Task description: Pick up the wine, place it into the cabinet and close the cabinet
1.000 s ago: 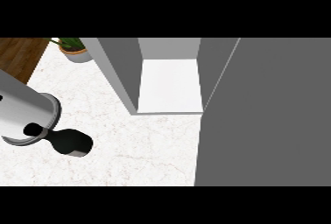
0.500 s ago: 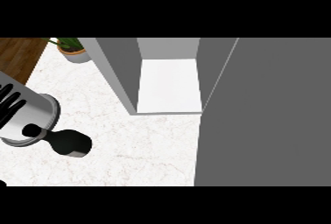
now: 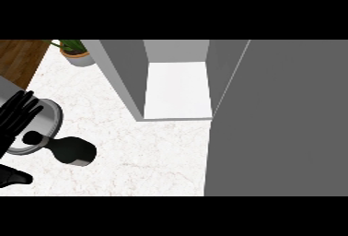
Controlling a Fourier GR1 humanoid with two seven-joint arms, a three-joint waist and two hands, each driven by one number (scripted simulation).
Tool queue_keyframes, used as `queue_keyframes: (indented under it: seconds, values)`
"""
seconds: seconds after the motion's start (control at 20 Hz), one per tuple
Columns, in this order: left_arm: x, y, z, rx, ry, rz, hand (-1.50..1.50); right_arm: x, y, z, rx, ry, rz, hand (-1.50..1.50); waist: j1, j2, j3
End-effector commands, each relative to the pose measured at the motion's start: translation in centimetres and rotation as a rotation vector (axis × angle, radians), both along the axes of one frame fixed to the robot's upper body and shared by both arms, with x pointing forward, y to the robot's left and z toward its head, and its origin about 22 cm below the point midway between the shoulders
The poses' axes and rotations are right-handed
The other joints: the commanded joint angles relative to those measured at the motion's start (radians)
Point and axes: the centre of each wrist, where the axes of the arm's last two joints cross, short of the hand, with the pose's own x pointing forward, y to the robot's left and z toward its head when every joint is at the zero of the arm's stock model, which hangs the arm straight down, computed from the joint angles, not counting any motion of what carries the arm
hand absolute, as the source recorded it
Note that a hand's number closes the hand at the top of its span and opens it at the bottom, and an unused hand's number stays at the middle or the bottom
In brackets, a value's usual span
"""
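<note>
At the left edge, the wine (image 3: 42,123) shows as a grey cylinder with a round rim and a light grey centre. A black rounded shape (image 3: 73,150) lies against its lower right side on the counter. The black fingers of my left hand (image 3: 18,116) lie straight across the cylinder's left part. Its thumb (image 3: 14,178) shows apart below, at the lower left edge. Whether the fingers touch the wine I cannot tell. The cabinet (image 3: 176,90) stands open at top centre, with a bare white floor between grey walls. My right hand is out of view.
A large grey panel (image 3: 279,120), the cabinet's door or side, fills the right half of the view. A potted plant (image 3: 78,56) stands at the back left beside a wooden strip (image 3: 19,57). The white marble counter (image 3: 149,156) spreads between the wine and the cabinet.
My left hand has come in from the left edge: its fingers now lie over the grey cylinder and its thumb shows at the lower left. The wine and cabinet have not moved.
</note>
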Motion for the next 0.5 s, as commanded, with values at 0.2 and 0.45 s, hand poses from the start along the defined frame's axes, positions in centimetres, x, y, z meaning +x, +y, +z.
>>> queue_keyframes:
  seconds: [0.2, 0.45]
  values:
    - [1.0, 1.6, -3.3, 0.027, 0.025, 0.02, -1.5, -4.9, -1.2, 3.4, 0.044, -0.08, 0.048, -1.5, -0.001, -0.001, 0.0]
    - [1.1, -0.3, -7.2, 0.032, 0.073, 0.007, -1.5, -4.8, -1.0, 3.6, 0.06, -0.07, 0.042, -1.5, -0.001, -0.001, -0.001]
